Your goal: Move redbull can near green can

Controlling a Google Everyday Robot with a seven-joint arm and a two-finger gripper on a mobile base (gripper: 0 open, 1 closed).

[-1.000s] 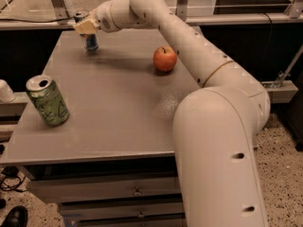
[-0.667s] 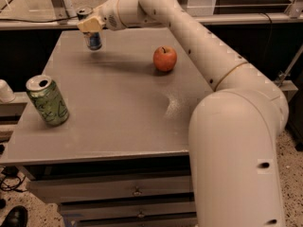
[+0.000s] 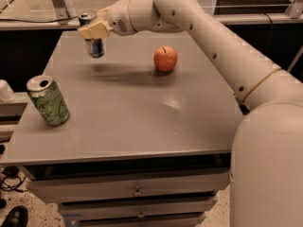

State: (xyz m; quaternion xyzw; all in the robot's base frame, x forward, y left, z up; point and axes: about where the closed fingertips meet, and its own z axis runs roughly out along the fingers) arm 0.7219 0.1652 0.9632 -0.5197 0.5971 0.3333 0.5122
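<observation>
Light warm, fairly dim, from overhead. I note the gripper, over the table's far left and clasping the redbull can, casts a soft shadow beneath and rightward. Dull sheen mid-tabletop; surroundings dark.

Redbull can aloft in end effector

The gripper, above the desk's far left corner, clasps the redbull can and hides its middle; only top and lower end show, the print too blurred to read. The green can's markings are likewise illegible. The left edge cuts off a white object and a shoe; the robot body runs off right and bottom.
</observation>
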